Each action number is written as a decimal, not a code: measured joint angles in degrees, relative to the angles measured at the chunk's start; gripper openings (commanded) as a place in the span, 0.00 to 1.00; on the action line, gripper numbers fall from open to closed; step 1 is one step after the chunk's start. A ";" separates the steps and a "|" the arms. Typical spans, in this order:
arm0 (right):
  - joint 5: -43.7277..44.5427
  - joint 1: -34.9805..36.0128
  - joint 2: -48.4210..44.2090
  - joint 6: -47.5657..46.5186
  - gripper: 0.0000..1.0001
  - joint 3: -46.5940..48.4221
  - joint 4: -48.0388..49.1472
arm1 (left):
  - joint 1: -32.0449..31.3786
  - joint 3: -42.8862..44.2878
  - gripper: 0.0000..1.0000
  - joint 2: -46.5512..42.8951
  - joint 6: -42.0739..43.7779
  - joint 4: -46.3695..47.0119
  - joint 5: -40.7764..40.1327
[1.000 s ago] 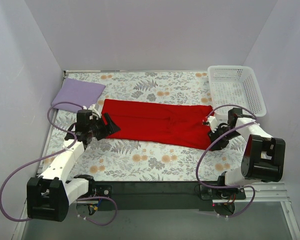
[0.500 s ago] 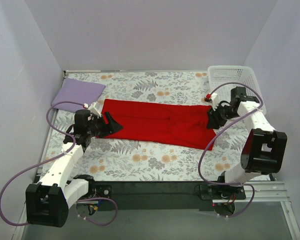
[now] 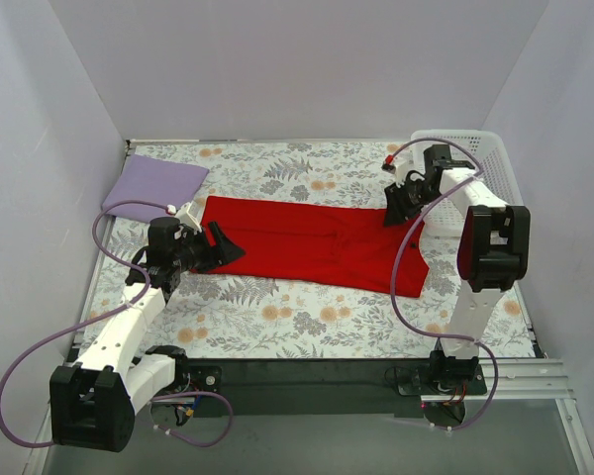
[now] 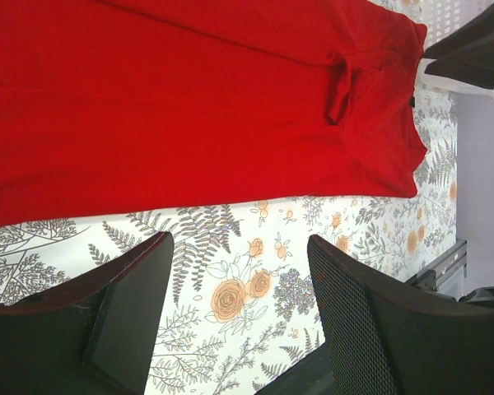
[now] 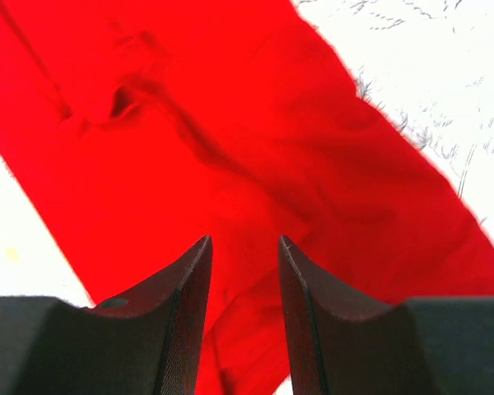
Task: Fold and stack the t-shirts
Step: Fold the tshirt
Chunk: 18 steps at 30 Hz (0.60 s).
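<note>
Red shirt (image 3: 312, 247) lies flat on the counter (image 3: 277, 327), long axis left to right in the overhead view; we see the left fingers (image 4: 132, 329) wide apart and empty at its left end, the right fingers (image 5: 165, 329) partly parted, empty, over its upper-right corner.

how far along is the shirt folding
Done: the lavender shirt lies folded in the far left corner. In hand: the red shirt lies as a long strip, with the left tool and right tool open at its ends, holding nothing. Left: fold it shorter, stack the two.
</note>
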 measured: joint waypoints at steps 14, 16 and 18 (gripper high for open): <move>6.43 1.53 4.22 1.88 0.49 0.74 1.16 | -0.24 0.00 0.65 0.00 0.00 0.00 -0.02; 7.23 1.57 4.31 1.88 0.49 0.74 1.22 | -0.24 0.00 0.65 0.00 0.00 0.00 -0.02; 7.98 1.68 4.57 1.88 0.49 0.74 1.44 | -0.26 0.00 0.65 0.00 0.00 0.02 -0.02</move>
